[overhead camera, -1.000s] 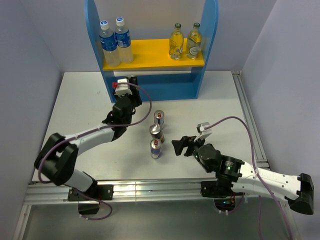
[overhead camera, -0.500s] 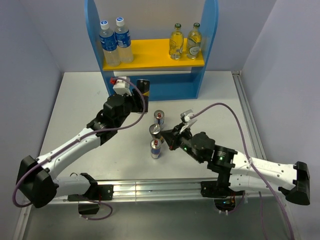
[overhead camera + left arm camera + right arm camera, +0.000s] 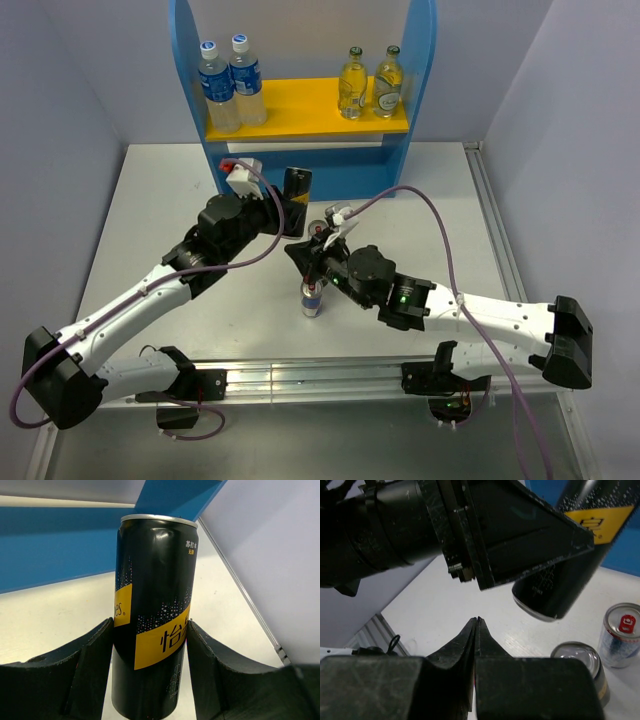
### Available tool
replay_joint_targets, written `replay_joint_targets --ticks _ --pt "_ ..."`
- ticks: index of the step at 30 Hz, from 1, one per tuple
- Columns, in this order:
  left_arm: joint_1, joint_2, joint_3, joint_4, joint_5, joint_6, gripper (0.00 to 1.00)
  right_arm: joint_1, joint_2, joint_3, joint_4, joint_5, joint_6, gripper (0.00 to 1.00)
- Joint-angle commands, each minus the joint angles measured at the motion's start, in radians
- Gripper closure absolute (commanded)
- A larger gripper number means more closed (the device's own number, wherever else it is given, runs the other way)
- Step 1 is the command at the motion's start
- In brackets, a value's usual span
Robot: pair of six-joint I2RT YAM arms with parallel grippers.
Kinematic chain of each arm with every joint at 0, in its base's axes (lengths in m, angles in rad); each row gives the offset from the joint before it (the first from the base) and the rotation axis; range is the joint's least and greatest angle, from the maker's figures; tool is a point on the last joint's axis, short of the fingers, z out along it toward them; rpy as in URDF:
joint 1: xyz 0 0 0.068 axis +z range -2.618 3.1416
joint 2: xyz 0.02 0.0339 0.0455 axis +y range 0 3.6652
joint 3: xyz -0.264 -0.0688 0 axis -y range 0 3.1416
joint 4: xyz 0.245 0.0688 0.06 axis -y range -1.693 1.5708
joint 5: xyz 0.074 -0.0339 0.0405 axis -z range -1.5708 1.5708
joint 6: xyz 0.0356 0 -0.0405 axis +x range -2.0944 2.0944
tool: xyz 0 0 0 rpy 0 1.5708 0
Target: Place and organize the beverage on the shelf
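This is looking like a robotics lab test cell rather than a home or shop: plain lilac-grey panels [image 3: 60,100] are boxing in a white table [image 3: 150,200] at 9, 12 and 3 o'clock, an aluminium rail [image 3: 300,374] is running along its 6 o'clock edge, and purple cables [image 3: 400,189] are trailing over the left arm [image 3: 150,290] and right arm [image 3: 480,315] mounted there

That slim black metal can [image 3: 150,615] has a slanted yellow band plus white speckly dots. The open blue shelf unit [image 3: 183,60] has a yellow board. The short silver-blue can [image 3: 620,640] has a red tab, and the tabletop [image 3: 150,200] is pale grey.
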Motion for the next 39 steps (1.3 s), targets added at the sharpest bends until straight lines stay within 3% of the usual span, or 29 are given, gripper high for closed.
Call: replay_joint_targets --ticks 1,16,39 --pt "-0.002 -0.065 0.025 0.116 0.055 -0.038 1.00 0.006 0.030 0.044 0.121 0.018 -0.020 1.00" --pt "-0.002 -0.199 -0.004 0.072 0.128 -0.073 1.00 0.004 0.169 0.046 0.262 0.125 -0.059 1.00" --pt "-0.002 -0.299 -0.038 -0.036 0.101 -0.067 1.00 0.001 0.125 0.006 0.238 0.243 -0.117 1.00"
